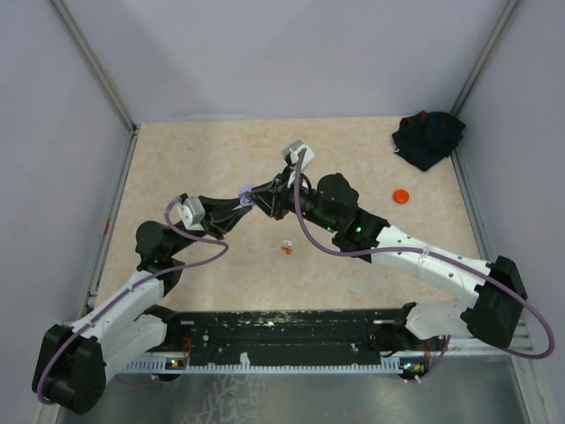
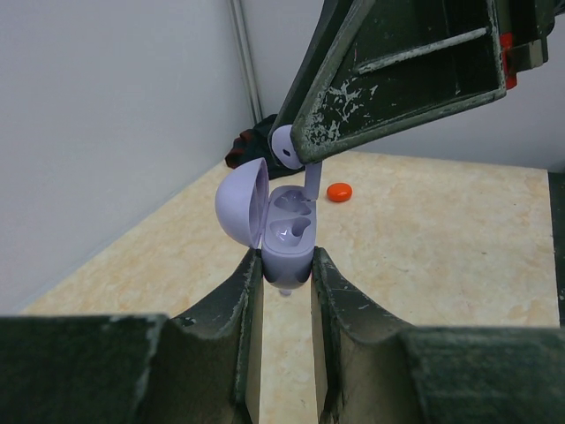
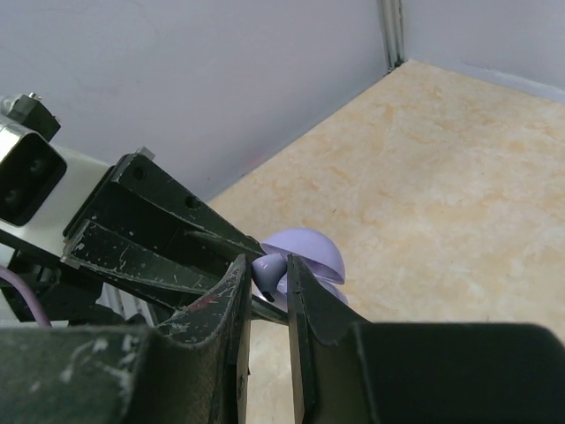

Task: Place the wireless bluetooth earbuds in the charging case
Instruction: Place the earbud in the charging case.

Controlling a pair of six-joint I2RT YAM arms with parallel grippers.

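Lavender earbud [image 2: 282, 147] looks light and slippery; the right gripper [image 3: 267, 267] pinches its head, a sensible hold, while the left gripper [image 2: 287, 265] clamps the open case [image 2: 287, 238] low.

The charging case [image 2: 287, 238] sits between the left gripper's [image 2: 287, 265] fingers, with its lid swung open to that gripper's left. The right gripper [image 3: 267, 270] faces it from above and holds an earbud [image 2: 284, 146] just over the case's wells. Beyond both grippers a disc [image 2: 339, 191] and, farther off, a cloth [image 1: 428, 137] lie on the worktop [image 1: 353, 159]. A small white-and-orange piece lies nearer the robot base.
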